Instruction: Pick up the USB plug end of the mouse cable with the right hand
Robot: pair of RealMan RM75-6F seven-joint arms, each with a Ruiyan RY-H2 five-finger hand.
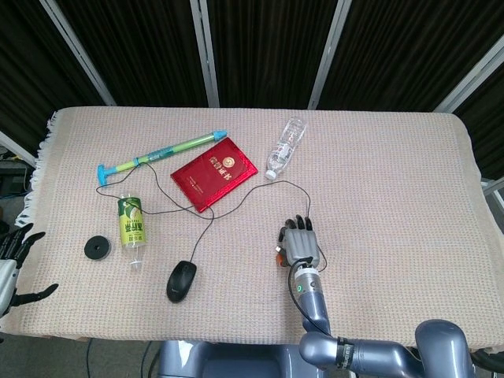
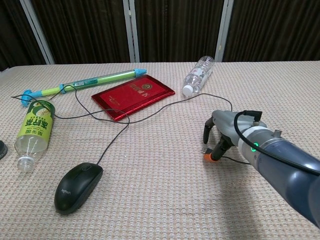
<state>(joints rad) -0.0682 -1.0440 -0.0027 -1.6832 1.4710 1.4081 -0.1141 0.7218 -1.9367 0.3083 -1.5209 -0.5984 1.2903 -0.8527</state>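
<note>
Pinching USB plug (image 2: 205,150), right robot hand (image 2: 224,131)

You face a table (image 1: 409,181) under a beige woven cloth (image 2: 150,190), fringed at its left edge, with dark curtains (image 1: 268,47) and pale metal posts (image 1: 203,51) behind.

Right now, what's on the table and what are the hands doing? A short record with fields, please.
right hand: fingers curled down over the USB plug, plug at the tabletop
left hand: at the table's left edge, holding nothing
mouse: near front, its cable running to the plug
red booklet: flat, mid-table
clear bottle: lying down
green bottle: lying down
</note>
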